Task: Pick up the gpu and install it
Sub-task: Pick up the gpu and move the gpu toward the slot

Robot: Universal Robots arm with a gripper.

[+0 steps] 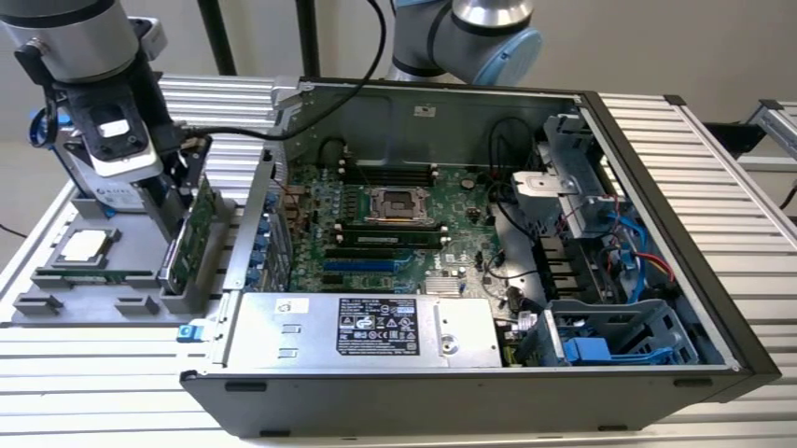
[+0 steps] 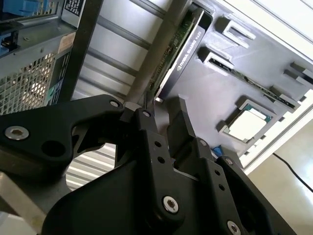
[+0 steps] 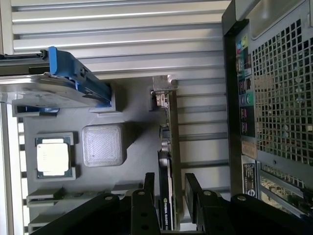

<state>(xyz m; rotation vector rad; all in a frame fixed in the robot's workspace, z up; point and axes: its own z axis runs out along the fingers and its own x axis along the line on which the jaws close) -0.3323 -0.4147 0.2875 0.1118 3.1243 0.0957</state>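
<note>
The gpu (image 1: 187, 238) is a green card with a black cooler, standing on edge in a slot of the grey holder tray (image 1: 75, 303), on the exterior view's left, just outside the open computer case (image 1: 697, 187). My gripper (image 1: 174, 210) hangs straight over it. In both wrist views the card (image 3: 169, 132) (image 2: 188, 41) runs edge-on between the two black fingers. The gripper (image 3: 169, 183) (image 2: 161, 110) is open, one finger on each side of the card with a narrow gap on each side.
The tray also carries a processor chip (image 3: 53, 156), a silver hard drive with blue rails (image 3: 58, 90) and a narrow memory stick (image 2: 249, 81). The case's perforated rear wall (image 3: 279, 98) stands close beside the card. Inside the case lie the motherboard (image 1: 398, 233) and power supply (image 1: 361, 327).
</note>
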